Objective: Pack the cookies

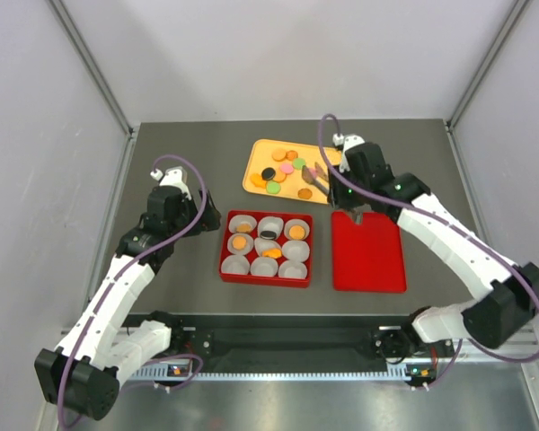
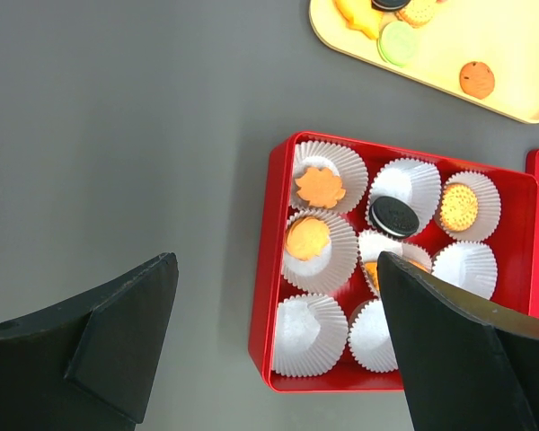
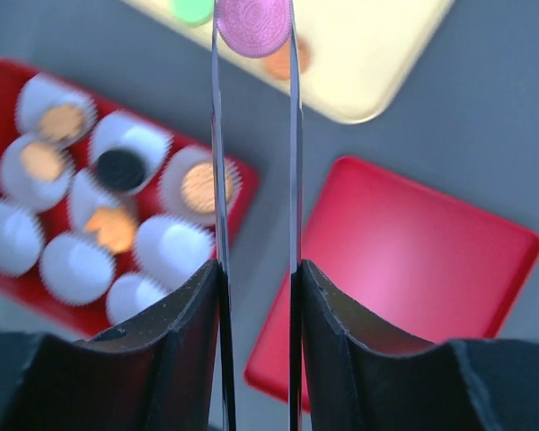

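Observation:
Loose cookies (image 1: 286, 166), orange, pink, green and black, lie on the yellow tray (image 1: 256, 154). The red box (image 1: 225, 244) holds white paper cups. Some carry cookies: a leaf-shaped orange one (image 2: 319, 187), a round orange one (image 2: 306, 238), a black one (image 2: 394, 215) and a dotted orange one (image 2: 459, 206). My right gripper (image 1: 336, 197) hovers over the tray's right end. Its thin blades (image 3: 253, 63) are shut on a pink cookie (image 3: 252, 25) held on edge. My left gripper (image 1: 166, 177) hangs left of the box, open and empty (image 2: 277, 265).
A flat red lid (image 1: 368, 253) lies right of the box, under the right forearm. Grey walls and metal rails ring the dark table. In the right wrist view the box (image 3: 0, 76) is lower left and the lid (image 3: 404, 260) lower right.

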